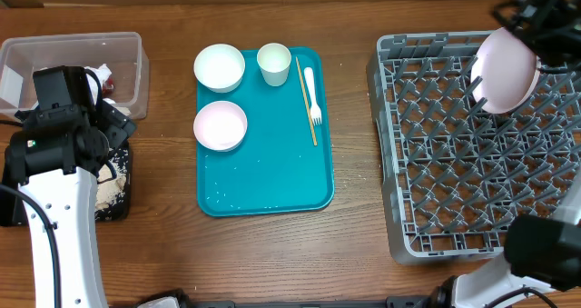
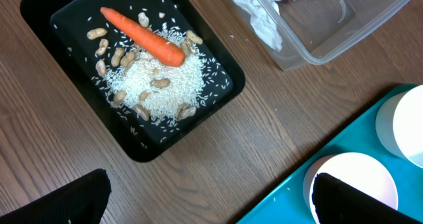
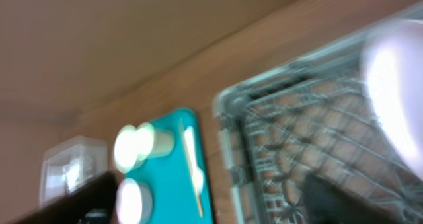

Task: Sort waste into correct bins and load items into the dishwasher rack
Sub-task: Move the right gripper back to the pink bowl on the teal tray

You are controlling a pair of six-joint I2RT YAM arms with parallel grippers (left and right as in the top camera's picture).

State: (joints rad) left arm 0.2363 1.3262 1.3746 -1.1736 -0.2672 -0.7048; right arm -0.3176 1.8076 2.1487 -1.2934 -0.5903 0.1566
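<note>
A pale pink plate (image 1: pixel 507 69) stands on edge among the pegs at the back of the grey dishwasher rack (image 1: pixel 436 190). My right gripper (image 1: pixel 536 19) hovers just behind the plate; in the blurred right wrist view it (image 3: pixel 215 201) is open and empty, with the plate (image 3: pixel 396 98) off to the right. A white bowl, a pink bowl, a cup (image 1: pixel 273 63) and chopsticks (image 1: pixel 313 135) lie on the teal tray (image 1: pixel 272 185). The black tray (image 2: pixel 218 85) holds a carrot (image 2: pixel 142 36), peanuts and white crumbs. The clear tub (image 2: pixel 350 32) holds napkins (image 2: pixel 258 16). My left gripper (image 2: pixel 211 207) is open over bare table.
A white plastic fork (image 1: pixel 312 94) lies beside the chopsticks on the teal tray. The left arm's white body (image 1: pixel 59 226) covers part of the black tray (image 1: pixel 116 194) in the overhead view. The clear tub (image 1: pixel 127 63) sits at the back left corner.
</note>
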